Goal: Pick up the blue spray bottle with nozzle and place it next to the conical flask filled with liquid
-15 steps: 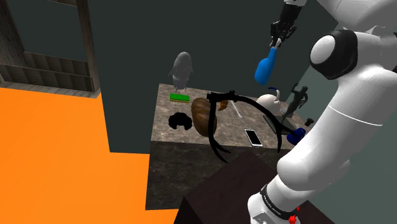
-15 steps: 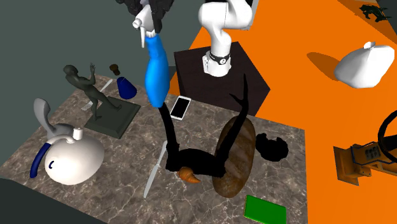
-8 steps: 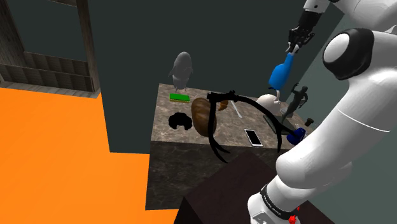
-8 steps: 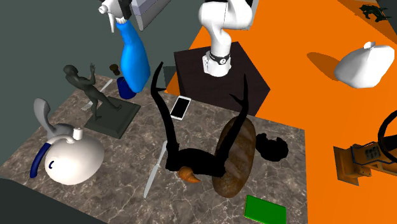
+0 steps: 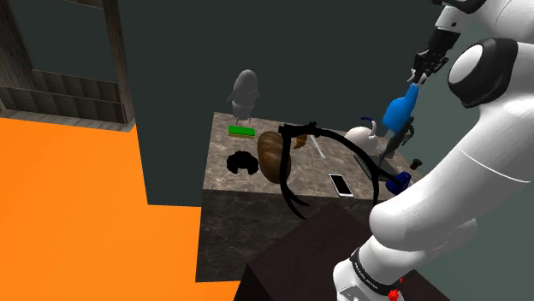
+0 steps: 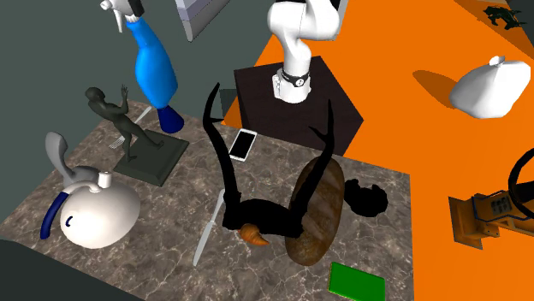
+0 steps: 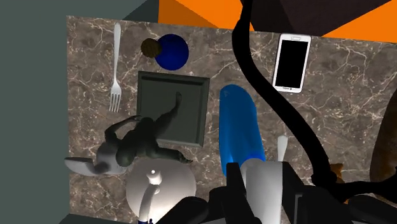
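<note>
One black gripper [image 5: 424, 67] clamped on the white nozzle end of the blue spray bottle [image 6: 154, 73], bottle hanging base-down in the air over the marble table [image 6: 257, 274], near the dark blue conical flask [image 7: 172, 52] and the grey figurine [image 6: 114, 115]

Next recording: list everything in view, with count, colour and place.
spray bottle: 1, blue, white nozzle, held above the table
figurine: 1, grey-green, on dark square base
conical flask: 1, dark blue, brown stopper, beside that base
fork: 1, pale, beside that base
phone: 1, white-edged, near the stand
teapot: 1, white, blue handle, beside the figurine
antlers: 1 pair, black, mid-table
loaf: 1, brown, by the antlers
knife: 1, pale, by the antlers
lump: 1, black, beside the loaf
pad: 1, green, table end
table: 1, brown marble
arm: 1, white, on the stand
gripper: 1, black, shut on the spray bottle
</note>
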